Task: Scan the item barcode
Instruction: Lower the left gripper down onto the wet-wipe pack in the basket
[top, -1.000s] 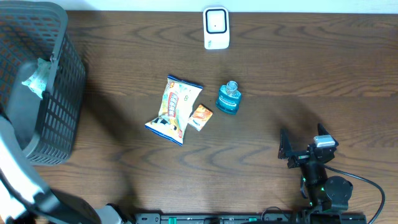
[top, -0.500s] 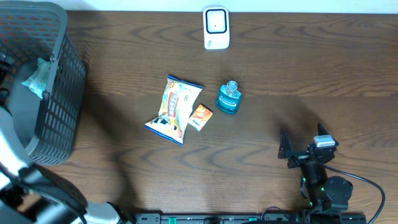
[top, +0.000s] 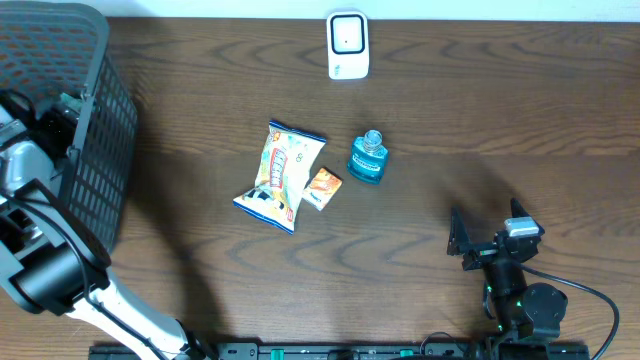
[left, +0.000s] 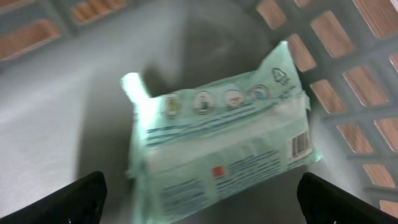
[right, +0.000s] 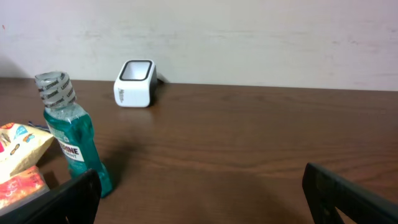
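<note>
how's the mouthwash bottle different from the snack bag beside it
The mouthwash bottle stands upright; the snack bag lies flat. The bottle is clear teal; the bag is yellow and white with blue ends. From overhead the bottle looks smaller than the bag. Both rest on the wooden table.

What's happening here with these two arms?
The left gripper hangs open inside the basket, right above a wipes pack lying on the bottom, barcode up. The right gripper sits open at the table's near edge, holding nothing. A snack bag, an orange packet and a bottle lie mid-table, with the scanner at the far edge.
</note>
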